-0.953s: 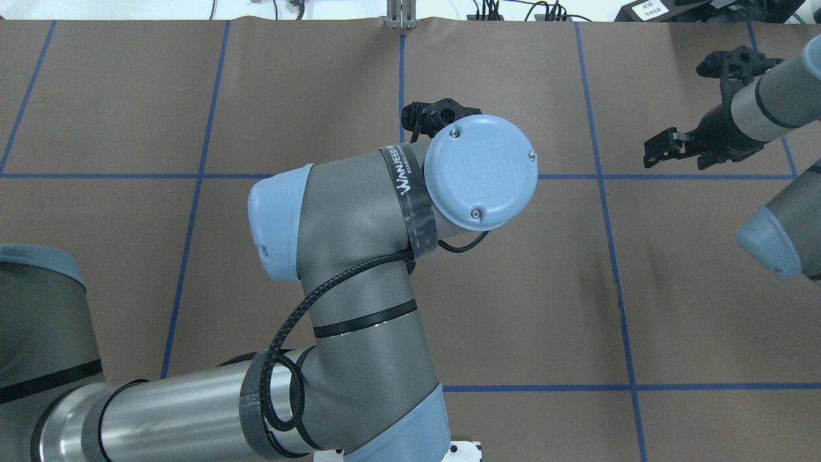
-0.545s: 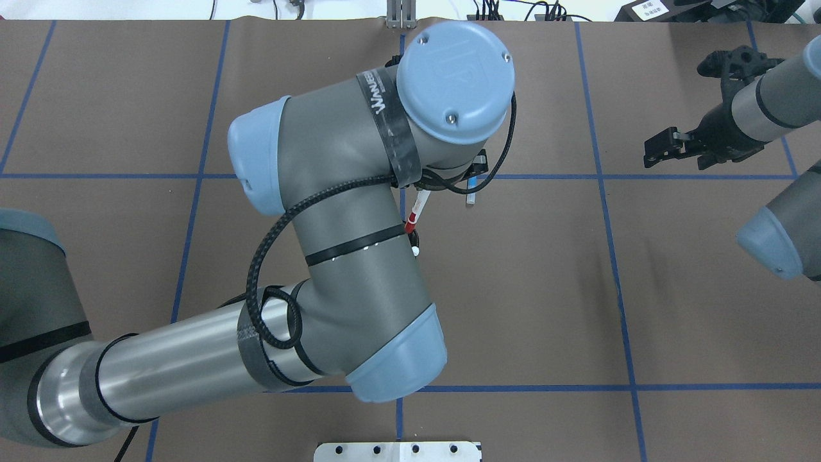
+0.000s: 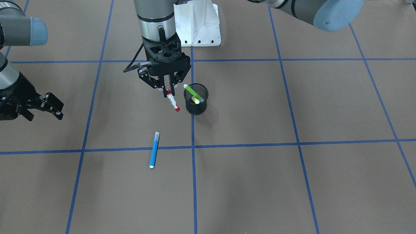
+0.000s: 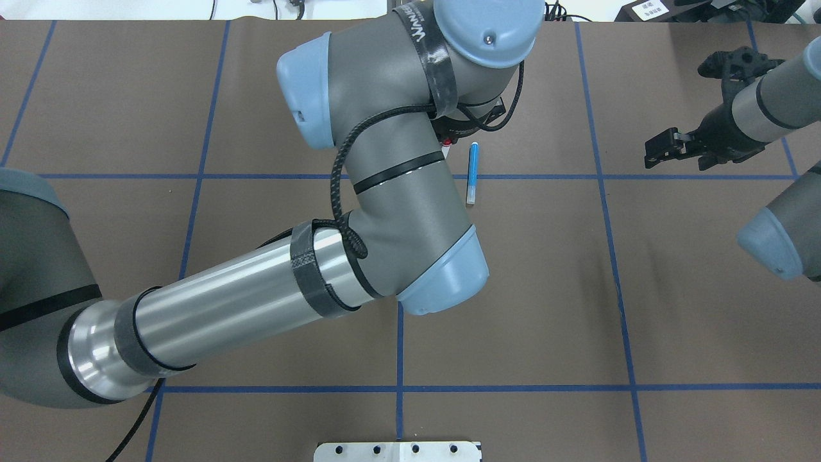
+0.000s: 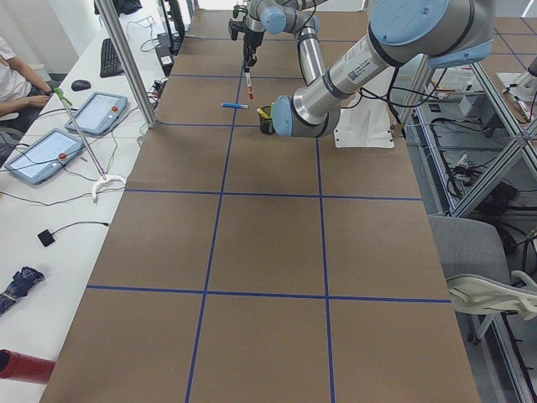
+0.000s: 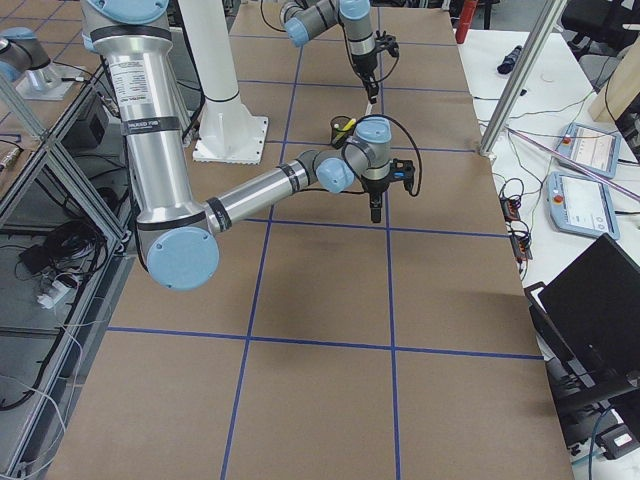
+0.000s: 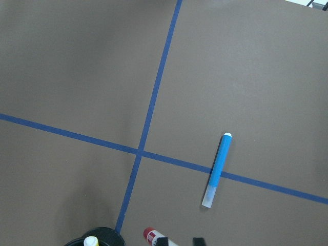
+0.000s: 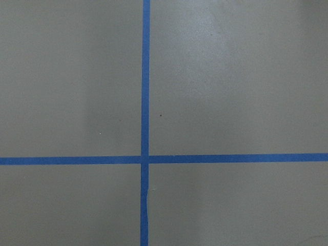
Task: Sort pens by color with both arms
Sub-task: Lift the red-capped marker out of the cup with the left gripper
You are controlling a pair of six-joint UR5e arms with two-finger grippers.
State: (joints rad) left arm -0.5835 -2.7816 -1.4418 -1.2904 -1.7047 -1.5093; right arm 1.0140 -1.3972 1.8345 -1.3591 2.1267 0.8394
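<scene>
Jaws of left arm (image 3: 156, 19) pointing down, pinching red-ended pen (image 3: 172, 100) beside cup (image 3: 196, 109).

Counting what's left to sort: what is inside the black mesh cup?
A light green pen and a yellow pen lean inside the black mesh cup. Their lower parts are hidden within it.

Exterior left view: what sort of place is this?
Probably a robotics lab: grey-and-silver jointed robot arms over a brown table taped with a blue grid, plus touchscreen tablets on a white side bench.
</scene>
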